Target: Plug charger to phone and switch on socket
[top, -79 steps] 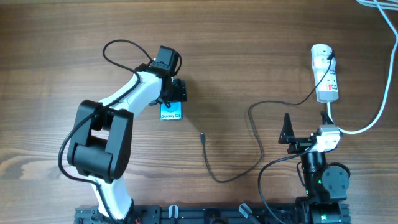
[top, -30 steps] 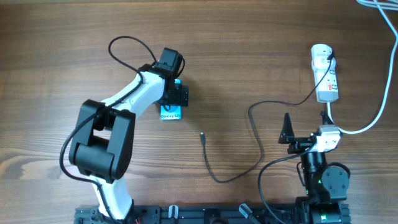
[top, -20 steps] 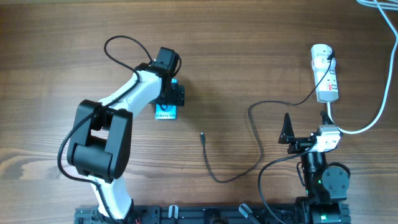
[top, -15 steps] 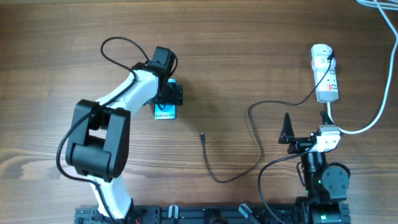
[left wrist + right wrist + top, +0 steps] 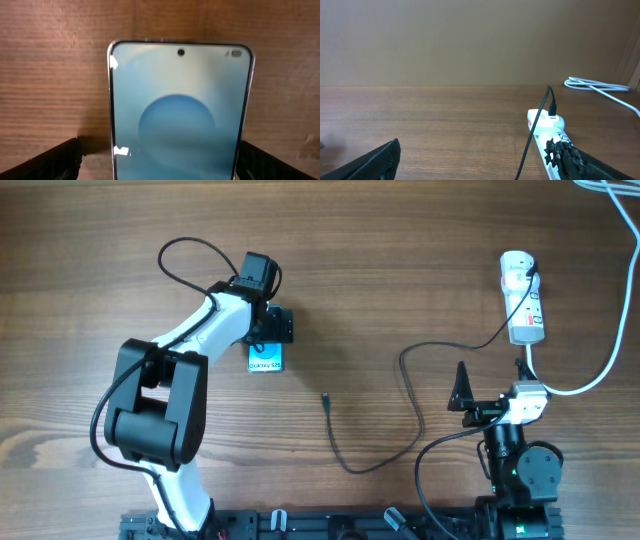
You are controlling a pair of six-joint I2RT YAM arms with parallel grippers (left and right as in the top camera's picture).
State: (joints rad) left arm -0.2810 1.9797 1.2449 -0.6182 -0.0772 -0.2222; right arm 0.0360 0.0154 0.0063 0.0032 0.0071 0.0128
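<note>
Hovering right over the phone in the upper left of the overhead view, with the left jaws spread wide and pinching nothing. Showing, in the left wrist view, one dark finger in each bottom corner and the phone lying flat on the bench between them, touching only the right one. Lying with its long side up and down the overhead frame, dark words at the lower end, upper end hidden under the left jaws. Probably getting ready to close on the two long edges.

Leaving the charger looped across the bench, with its plug tip near the middle of the frame, down and to the right of the phone and well apart from it. Sitting at the lower right with the right jaws spread too, holding nothing, just below the socket in the upper right. Putting the left arm far nearer the phone and the right arm nearer the socket.
</note>
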